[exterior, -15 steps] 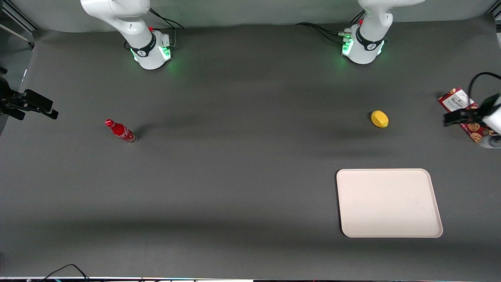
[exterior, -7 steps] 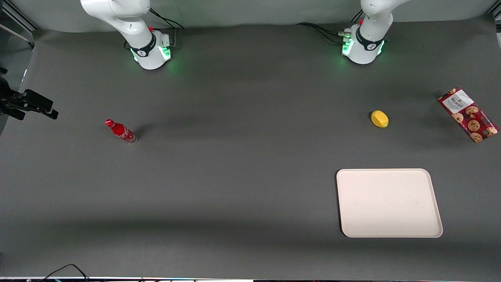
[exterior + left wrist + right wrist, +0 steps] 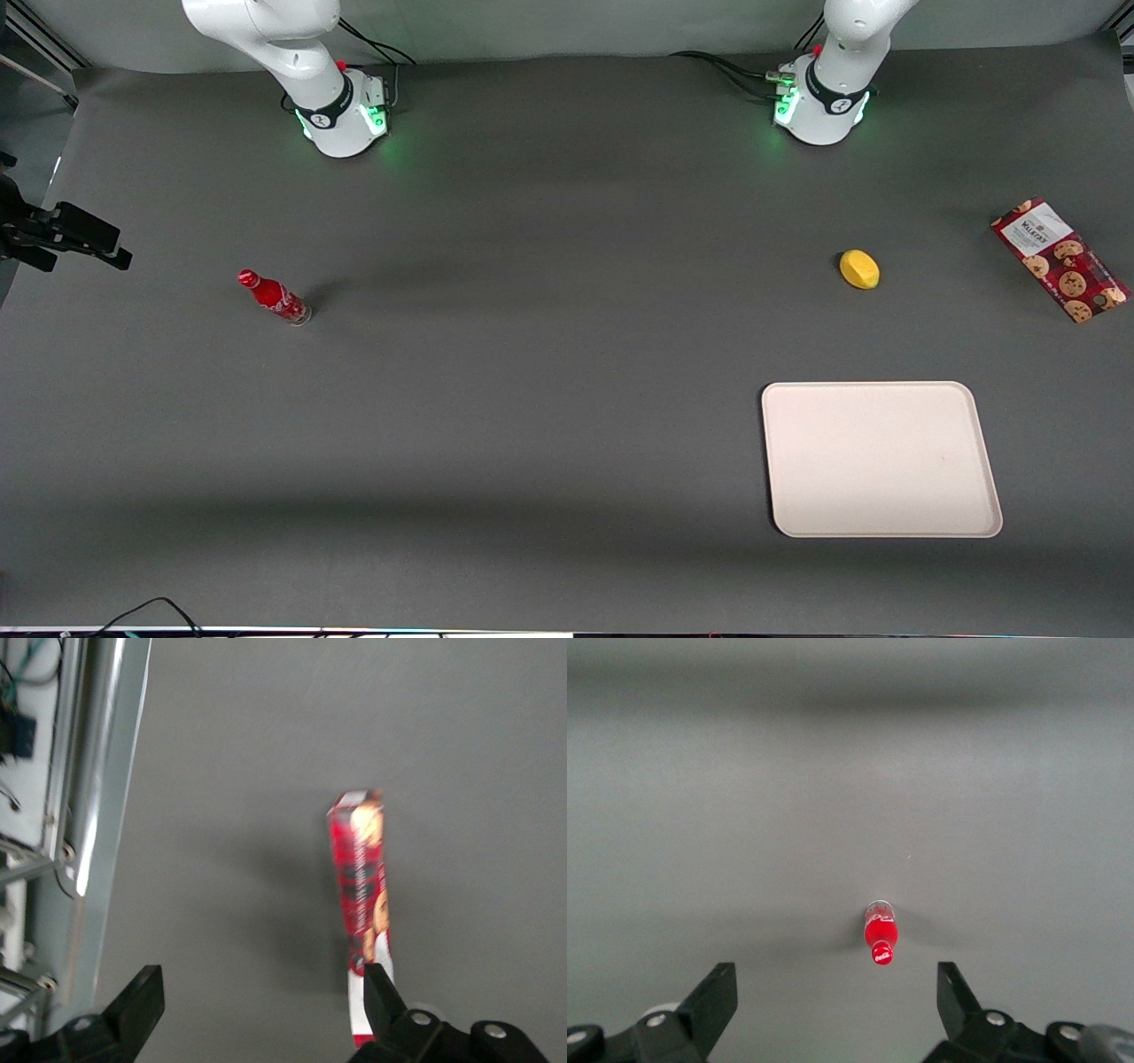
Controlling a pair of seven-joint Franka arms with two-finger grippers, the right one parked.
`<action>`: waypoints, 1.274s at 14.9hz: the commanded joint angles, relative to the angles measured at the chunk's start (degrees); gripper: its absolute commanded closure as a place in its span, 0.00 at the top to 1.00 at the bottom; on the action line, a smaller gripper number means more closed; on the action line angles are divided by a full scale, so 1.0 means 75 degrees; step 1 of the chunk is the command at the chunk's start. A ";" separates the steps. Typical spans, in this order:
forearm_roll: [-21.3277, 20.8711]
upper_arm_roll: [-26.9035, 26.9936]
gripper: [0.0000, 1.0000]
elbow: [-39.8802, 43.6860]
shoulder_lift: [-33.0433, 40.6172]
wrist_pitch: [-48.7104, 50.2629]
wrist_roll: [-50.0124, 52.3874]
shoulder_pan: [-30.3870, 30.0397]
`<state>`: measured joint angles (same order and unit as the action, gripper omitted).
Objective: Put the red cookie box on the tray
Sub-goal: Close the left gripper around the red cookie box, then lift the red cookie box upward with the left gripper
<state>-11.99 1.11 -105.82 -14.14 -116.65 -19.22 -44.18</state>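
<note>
The red cookie box [image 3: 1059,259] lies flat on the dark table at the working arm's end, farther from the front camera than the tray [image 3: 877,461]. The tray is cream-white and bare. My gripper [image 3: 261,985] does not show in the front view. In the left wrist view it hangs above the table, open, with nothing between its fingers [image 3: 379,988]. There the cookie box [image 3: 361,895] lies below, its white-label end partly hidden by one finger.
A yellow lemon [image 3: 859,268] sits on the table between the box and the table's middle. A red bottle [image 3: 275,298] stands toward the parked arm's end. The table's metal frame edge [image 3: 97,797] runs close to the gripper.
A second ago the gripper hung over the cookie box in the front view; it has since moved out of that view. The box, tray and lemon have not moved.
</note>
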 commanded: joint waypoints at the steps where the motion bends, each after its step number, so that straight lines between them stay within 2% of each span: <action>1: 0.0530 -0.0137 1.00 -0.0702 -0.0001 -0.0302 -0.0051 -0.0565; 3: 0.0579 -0.0137 1.00 -0.0972 0.0034 -0.0302 0.0089 -0.0554; 5: 0.0963 -0.0160 1.00 -0.1370 0.0011 -0.0569 0.0148 -0.0531; 11: 0.1294 -0.0207 1.00 -0.2648 -0.0107 -0.2667 0.0137 -0.0472; 14: 0.1539 -0.0207 1.00 -0.2743 -0.0223 -0.2739 0.0137 -0.0472; 19: 0.1540 -0.0207 1.00 -0.2743 -0.0574 -0.3136 0.0102 -0.0460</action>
<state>-1.00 -0.52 -126.06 -17.17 -137.59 -18.69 -47.80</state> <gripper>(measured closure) 0.000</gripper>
